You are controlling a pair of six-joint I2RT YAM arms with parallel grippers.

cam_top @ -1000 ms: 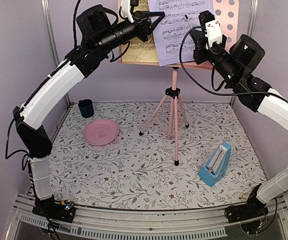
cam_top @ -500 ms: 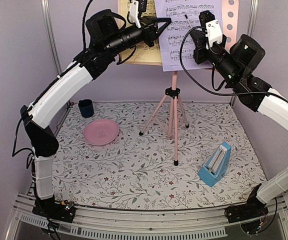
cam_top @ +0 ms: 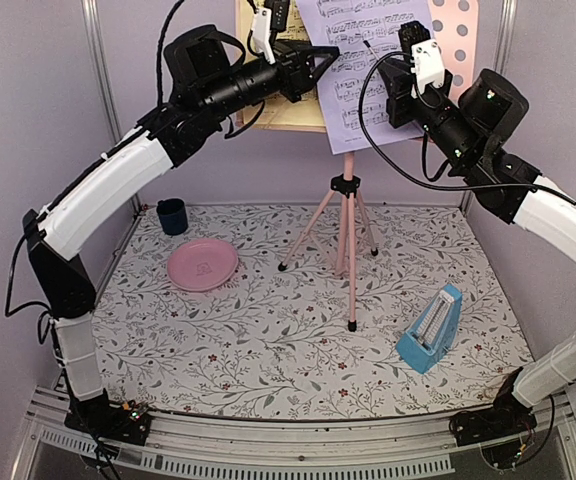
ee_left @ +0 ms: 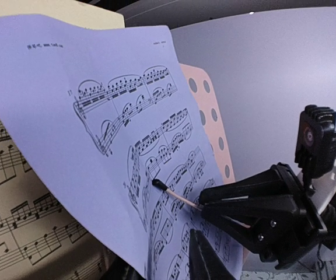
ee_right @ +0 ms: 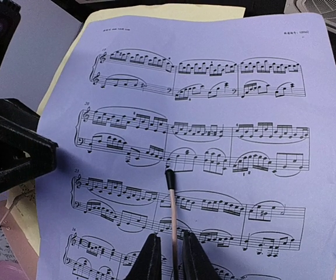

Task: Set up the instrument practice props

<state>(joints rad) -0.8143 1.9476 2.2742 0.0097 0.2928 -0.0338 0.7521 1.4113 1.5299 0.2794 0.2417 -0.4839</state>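
Here, thin lavender sheet (cam_top: 363, 95), perforated pink desk (cam_top: 467, 22), blue pyramid metronome (cam_top: 431, 330).

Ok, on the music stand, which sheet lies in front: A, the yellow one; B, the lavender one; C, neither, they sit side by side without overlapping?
B: the lavender sheet covers the right part of the yellow sheet, whose wide left part shows beside it.

Metronome (cam_top: 430, 330) right of music stand (cam_top: 345, 186)

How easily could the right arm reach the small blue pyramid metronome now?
Probably yes, easily: the metronome stands alone on the floral mat on that arm's side, though a thin stick sits between its jaws.
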